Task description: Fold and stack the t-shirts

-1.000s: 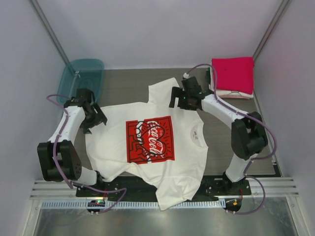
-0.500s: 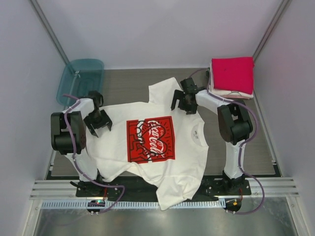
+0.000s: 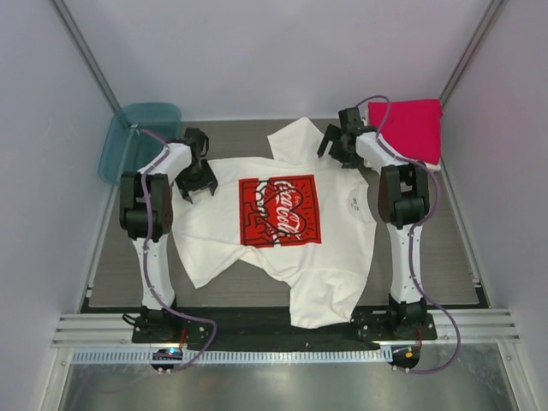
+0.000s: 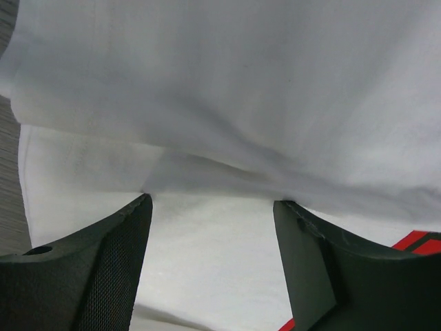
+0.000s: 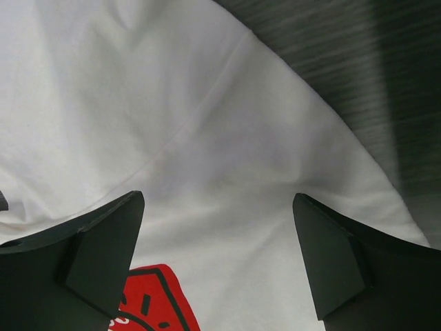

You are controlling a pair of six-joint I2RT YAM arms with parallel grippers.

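The cream-white tee (image 3: 282, 248) lies spread face up in the middle of the tabletop (image 3: 449, 257), red-and-black print (image 3: 281, 211) showing, collar to the right and hem to the left. The left tool (image 3: 195, 178) sits over the far-left hem corner and the right tool (image 3: 341, 145) is over the far shoulder, just beside the far sleeve (image 3: 294, 137). Both wrist views show the fingers spread apart with cloth under the gap, so neither one has anything clamped.

What could go wrong: the left wrist view shows a soft ridge of bunched cloth just past the fingertips. If that tool closes there, it probably grabs a lump instead of a clean edge, and the fold comes out crooked. On the right, the fingers straddle flat cloth near a seam – closing could take only the top layer, or nothing at all. The two tools also need to lift together, otherwise the shirt skews.

As for clutter, the pinkish-red tee (image 3: 415, 128) sits folded at the far right, right behind the right tool, so a wide swing could knock that stack. The teal tub (image 3: 141, 137) is at the far left, close to the left arm's elbow side. The near sleeve (image 3: 324, 301) drapes onto the black base rail (image 3: 248, 321) between the arms – it looks like it could snag when dragged.
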